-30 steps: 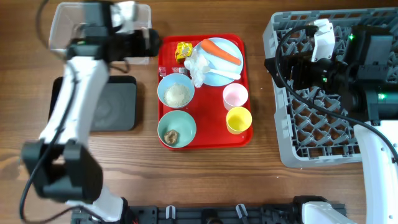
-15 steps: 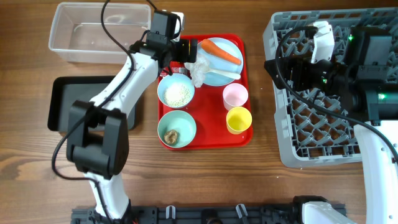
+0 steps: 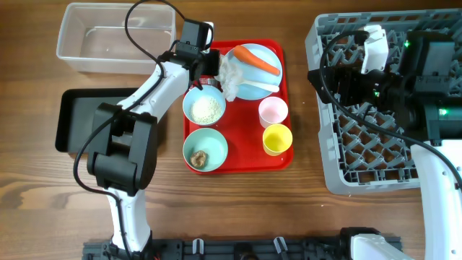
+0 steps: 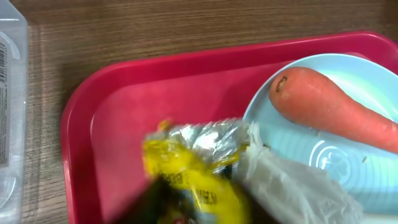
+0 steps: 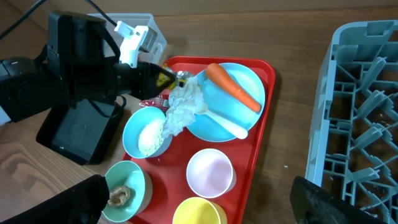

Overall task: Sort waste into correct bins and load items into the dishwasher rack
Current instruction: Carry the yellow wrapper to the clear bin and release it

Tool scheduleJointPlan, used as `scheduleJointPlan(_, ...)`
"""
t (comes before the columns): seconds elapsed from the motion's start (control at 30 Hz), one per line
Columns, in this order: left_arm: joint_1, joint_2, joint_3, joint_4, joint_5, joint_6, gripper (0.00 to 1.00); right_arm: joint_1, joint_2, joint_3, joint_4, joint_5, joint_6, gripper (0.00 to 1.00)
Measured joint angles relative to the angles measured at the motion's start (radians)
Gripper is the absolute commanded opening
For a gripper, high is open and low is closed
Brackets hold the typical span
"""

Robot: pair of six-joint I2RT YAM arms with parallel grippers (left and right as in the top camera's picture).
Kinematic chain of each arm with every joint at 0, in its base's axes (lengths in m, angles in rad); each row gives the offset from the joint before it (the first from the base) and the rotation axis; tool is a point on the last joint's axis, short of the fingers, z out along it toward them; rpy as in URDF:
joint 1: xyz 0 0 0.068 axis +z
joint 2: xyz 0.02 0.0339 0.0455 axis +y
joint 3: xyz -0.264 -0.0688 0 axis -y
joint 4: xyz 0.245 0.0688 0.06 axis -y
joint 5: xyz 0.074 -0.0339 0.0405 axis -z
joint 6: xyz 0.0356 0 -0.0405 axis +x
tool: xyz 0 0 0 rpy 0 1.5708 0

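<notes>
Lying in the far left corner of the red rectangular serving tray (image 4: 118, 124), the crumpled yellow foil wrapper (image 4: 193, 165) is found directly at the fingers of the left gripper (image 3: 208, 63), the nearer one. It is seen as a shiny creased lump with no clear long axis, and it is touched by the crumpled white tissue (image 4: 292, 186) on the side of the light blue round plate (image 4: 292, 155). Whether the left jaws are closed on it cannot be told, as the view is blurred. The right gripper (image 5: 202, 208) is seen wide open and empty, well apart.
</notes>
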Motion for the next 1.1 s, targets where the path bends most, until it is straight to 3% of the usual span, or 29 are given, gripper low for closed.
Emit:
scheduleJointPlan(0.3,-0.027,-0.031,0.000,0.010,0.000,0.000,0.04,0.000,0.000,0.000,0.000,0.003,0.000,0.94)
scheduleJointPlan(0.5,-0.035,-0.256,0.000,-0.001,-0.061,0.000,0.04,0.000,0.000,0.000,-0.001,0.007,0.000,0.94)
scheduleJointPlan(0.7,0.037,-0.399,0.025,0.004,-0.199,0.023,0.04,0.000,0.000,0.000,-0.001,0.007,0.000,0.94)
scheduleJointPlan(0.9,0.183,-0.317,0.029,0.008,-0.260,0.039,0.04,0.000,0.000,0.000,-0.015,0.007,0.000,0.93)
scheduleJointPlan(0.93,0.206,-0.289,0.029,0.013,-0.264,0.039,0.11,0.000,0.000,0.000,-0.017,0.007,0.000,0.92)
scheduleJointPlan(0.97,0.221,-0.267,0.029,0.014,-0.266,0.039,0.41,0.000,0.000,0.000,-0.017,0.007,0.000,0.91)
scheduleJointPlan(1.0,0.246,-0.231,0.029,0.016,-0.266,0.041,0.93,0.000,0.000,0.000,-0.019,0.007,0.000,0.91)
scheduleJointPlan(1.03,0.260,-0.210,0.028,0.018,-0.264,0.047,1.00,0.000,0.000,0.000,-0.021,0.007,0.000,0.91)
scheduleJointPlan(1.1,0.291,-0.164,0.027,0.019,-0.245,0.050,1.00,0.000,0.000,0.000,-0.023,0.007,0.003,0.91)
